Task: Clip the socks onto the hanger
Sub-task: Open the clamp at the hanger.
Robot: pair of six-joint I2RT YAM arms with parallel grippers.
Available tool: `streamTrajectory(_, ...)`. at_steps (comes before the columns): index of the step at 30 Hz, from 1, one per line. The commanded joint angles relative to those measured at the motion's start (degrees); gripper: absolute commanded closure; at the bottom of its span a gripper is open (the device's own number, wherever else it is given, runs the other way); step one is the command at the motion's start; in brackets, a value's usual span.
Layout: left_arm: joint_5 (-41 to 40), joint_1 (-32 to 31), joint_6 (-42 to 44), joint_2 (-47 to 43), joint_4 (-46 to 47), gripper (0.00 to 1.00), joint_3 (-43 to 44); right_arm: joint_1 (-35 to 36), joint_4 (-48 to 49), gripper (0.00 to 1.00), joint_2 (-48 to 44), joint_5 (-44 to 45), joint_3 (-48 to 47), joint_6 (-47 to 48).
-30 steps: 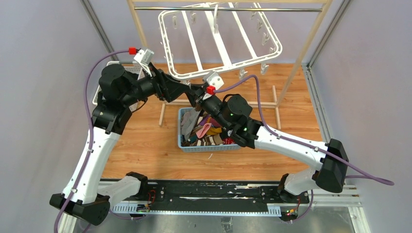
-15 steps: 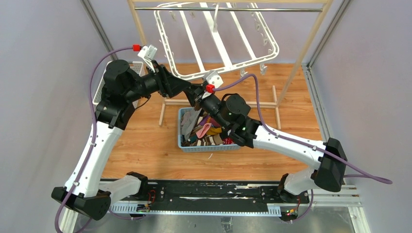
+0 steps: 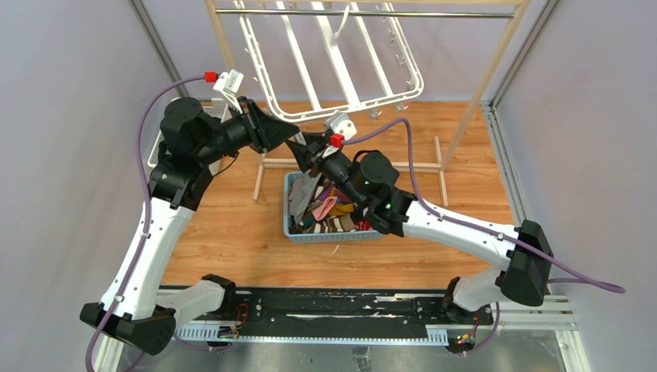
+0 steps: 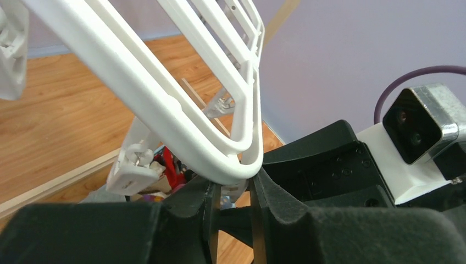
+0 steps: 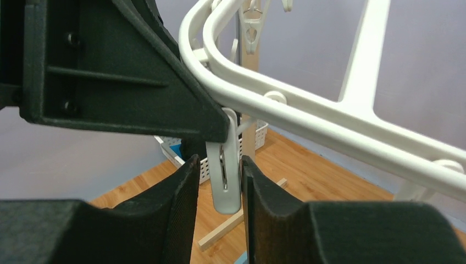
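Right wrist alone shows the right gripper (image 5: 220,165) bracketing a clip (image 5: 224,190), squeeze unclear; left gripper (image 4: 233,186) clenches that clip's top.

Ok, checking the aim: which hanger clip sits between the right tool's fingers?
The clip at the hanger's rounded corner, beside the left tool gripping the clip's top; other clips dangle farther along.

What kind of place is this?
Probably a robot test cell, not a home: plain walls close around a wooden table, with a hanger on a wooden rack and a basket of socks.
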State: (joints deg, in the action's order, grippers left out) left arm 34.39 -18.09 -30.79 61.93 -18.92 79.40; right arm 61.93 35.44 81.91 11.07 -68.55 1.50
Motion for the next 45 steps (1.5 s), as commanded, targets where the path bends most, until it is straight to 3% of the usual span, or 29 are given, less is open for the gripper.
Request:
streamTrajectory(1,-1.8,-0.1,-3.1,-1.1,-0.7,0.78,-0.8,1.2,1.9,0.65,-2.2,0.0,2.8,-1.9)
streamTrajectory(7,-1.2,-0.1,-4.3,-1.3,-0.8,0.75,-1.3,1.1,1.6,0.51,-5.5,-0.2,5.9,-4.2)
streamTrajectory(11,-0.6,-0.1,-4.8,-1.6,-0.7,0.74,-1.5,0.8,2.2,0.49,-8.2,-0.2,8.2,-5.3)
streamTrajectory(21,-0.3,-0.1,-5.3,-1.7,-0.8,0.73,-0.8,0.8,2.3,0.51,-6.4,-0.7,5.8,-0.3)
streamTrajectory(37,-0.5,0.0,-3.4,-1.5,-3.6,0.72,1.7,-0.2,-11.0,0.69,-4.6,-4.0,-4.6,8.5)
streamTrajectory(45,-0.4,0.0,-2.6,-1.5,-4.5,0.71,2.8,-0.5,-18.5,0.69,-5.0,-8.5,-6.7,10.5)
